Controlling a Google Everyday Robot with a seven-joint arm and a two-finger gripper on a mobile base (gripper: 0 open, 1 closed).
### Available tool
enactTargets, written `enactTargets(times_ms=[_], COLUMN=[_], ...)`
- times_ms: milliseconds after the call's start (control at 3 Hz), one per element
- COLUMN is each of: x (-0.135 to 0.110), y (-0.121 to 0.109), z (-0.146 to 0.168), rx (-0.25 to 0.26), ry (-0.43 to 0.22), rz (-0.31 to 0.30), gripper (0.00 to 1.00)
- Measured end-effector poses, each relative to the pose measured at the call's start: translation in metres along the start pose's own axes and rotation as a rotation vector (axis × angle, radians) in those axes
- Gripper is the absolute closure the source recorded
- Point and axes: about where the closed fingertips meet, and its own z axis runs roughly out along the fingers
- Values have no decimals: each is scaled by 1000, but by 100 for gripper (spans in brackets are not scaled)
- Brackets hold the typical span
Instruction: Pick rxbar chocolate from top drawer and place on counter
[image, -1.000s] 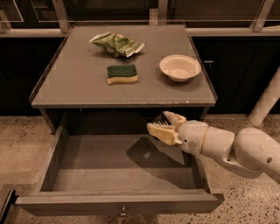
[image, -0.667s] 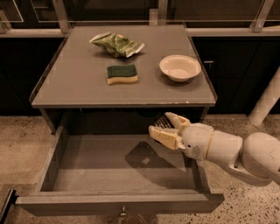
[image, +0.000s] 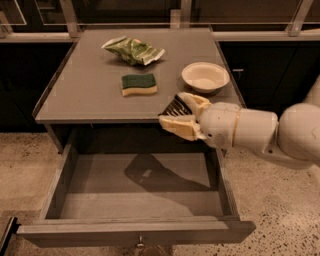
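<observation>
My gripper (image: 176, 113) is shut on the rxbar chocolate (image: 175, 107), a small flat black bar with white print held between the cream fingers (image: 180, 127). It hangs at the front right edge of the counter (image: 90, 95), just above rim height, over the back of the open top drawer (image: 140, 195). The drawer's grey floor is bare, with only my arm's shadow on it. Its small round knob (image: 141, 244) shows at the bottom edge.
On the counter sit a green wrinkly snack bag (image: 134, 50) at the back, a green and yellow sponge (image: 139, 84) in the middle and a white bowl (image: 205, 76) at the right, close behind my gripper. Speckled floor surrounds the cabinet.
My gripper has risen out of the drawer with the bar, from below the counter's front edge up to rim height.
</observation>
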Motion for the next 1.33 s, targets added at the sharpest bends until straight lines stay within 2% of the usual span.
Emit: enactTargets(times_ms=[333,667,1000,1333], x=[-35,-42,-28,-30], y=[-30,-63,-82,-80], z=[21,60,98,104], rx=[-41,-102,-152,-162], ry=[19,27,22,18], rz=[-73,-76,-40,-43], gripper=[100,100,100,82])
